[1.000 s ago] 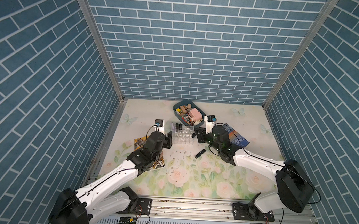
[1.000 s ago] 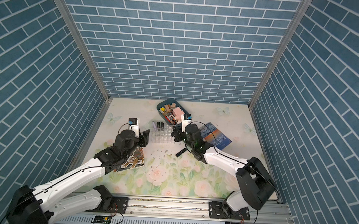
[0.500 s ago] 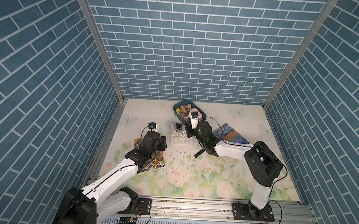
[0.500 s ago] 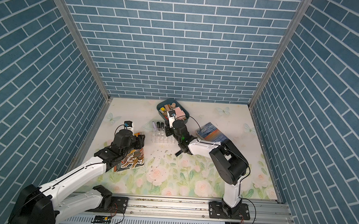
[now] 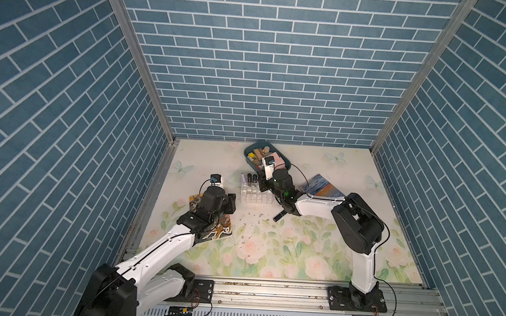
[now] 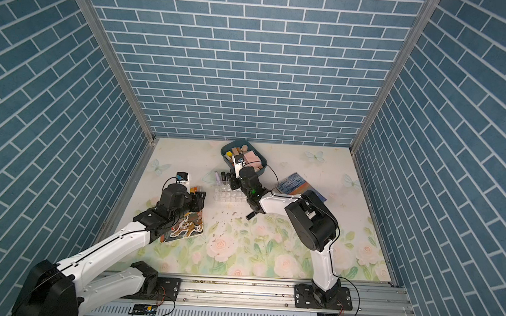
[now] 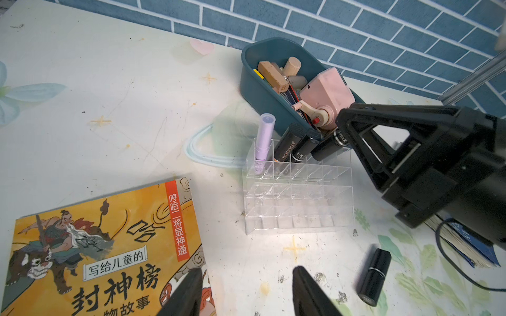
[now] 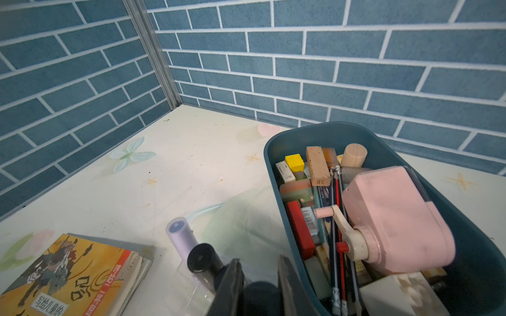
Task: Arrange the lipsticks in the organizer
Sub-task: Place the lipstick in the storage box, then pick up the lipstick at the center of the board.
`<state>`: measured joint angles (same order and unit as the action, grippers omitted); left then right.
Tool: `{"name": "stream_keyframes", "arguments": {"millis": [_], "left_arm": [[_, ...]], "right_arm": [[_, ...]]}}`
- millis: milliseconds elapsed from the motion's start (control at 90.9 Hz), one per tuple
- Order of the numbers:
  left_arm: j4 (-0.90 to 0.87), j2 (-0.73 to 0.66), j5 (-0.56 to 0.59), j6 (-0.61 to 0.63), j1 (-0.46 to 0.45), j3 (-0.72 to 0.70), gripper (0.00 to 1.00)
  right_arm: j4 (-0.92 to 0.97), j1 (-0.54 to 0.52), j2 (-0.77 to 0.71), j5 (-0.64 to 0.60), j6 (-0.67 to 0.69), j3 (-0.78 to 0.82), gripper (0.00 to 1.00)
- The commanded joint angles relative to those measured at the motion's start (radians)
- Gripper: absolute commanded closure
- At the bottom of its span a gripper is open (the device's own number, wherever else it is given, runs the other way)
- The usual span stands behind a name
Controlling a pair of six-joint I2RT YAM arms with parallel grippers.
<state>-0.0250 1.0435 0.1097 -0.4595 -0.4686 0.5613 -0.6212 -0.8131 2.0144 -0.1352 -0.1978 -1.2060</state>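
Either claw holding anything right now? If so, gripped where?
Right claw is shut on a black lipstick, pinched at its upper end, with its lower end at the organizer. Left claw is open and empty.

Organizer: clear acrylic grid organizer (image 7: 298, 197) stands on the pale flowered surface (image 7: 109, 109).
Back row: slim lilac lipstick (image 7: 264, 139) upright in the end cell; two black lipsticks (image 7: 287, 146) lean beside it.
Right gripper (image 7: 341, 131): jaws closed on a fourth black tube (image 7: 325, 149) at that row.
Loose: short black lipstick (image 7: 373, 276) lies flat near the organizer.
Left gripper (image 7: 246, 273): jaws apart, empty.
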Motion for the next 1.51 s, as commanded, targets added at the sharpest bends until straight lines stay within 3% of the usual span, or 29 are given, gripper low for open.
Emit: {"name": "stream_keyframes", "arguments": {"millis": [0,330,506,682,770,902,1100,1287,1496], "left_arm": [[0.01,-0.007,-0.007,0.008,0.008,-0.012,0.44],[0.017,-0.01,-0.02,0.009,0.008,-0.011,0.44],[0.055,-0.031,-0.062,0.017,0.003,-0.018,0.41],[0.046,-0.072,-0.052,0.027,-0.036,-0.017,0.37],[0.031,-0.048,-0.01,0.041,-0.108,-0.003,0.42],[0.041,0.081,0.007,0.056,-0.25,0.036,0.46],[0.033,0.376,0.018,0.076,-0.439,0.166,0.41],[0.017,0.559,-0.005,0.113,-0.463,0.282,0.4],[-0.015,0.709,-0.023,0.162,-0.467,0.39,0.47]], "right_arm": [[-0.007,0.012,0.035,-0.013,-0.003,-0.031,1.0],[0.015,0.007,0.056,-0.054,0.021,-0.012,1.0],[0.061,-0.006,0.039,-0.05,-0.004,-0.038,0.72],[0.053,-0.002,-0.108,-0.012,-0.086,0.027,0.63],[0.032,0.014,-0.215,0.0,-0.142,0.108,0.62],[0.033,0.078,-0.379,0.025,-0.28,0.28,0.62],[0.152,0.141,-0.618,0.01,-0.411,0.529,0.63],[0.239,0.143,-0.783,-0.017,-0.444,0.67,0.63],[0.289,0.15,-0.884,-0.068,-0.408,0.696,0.63]]}}
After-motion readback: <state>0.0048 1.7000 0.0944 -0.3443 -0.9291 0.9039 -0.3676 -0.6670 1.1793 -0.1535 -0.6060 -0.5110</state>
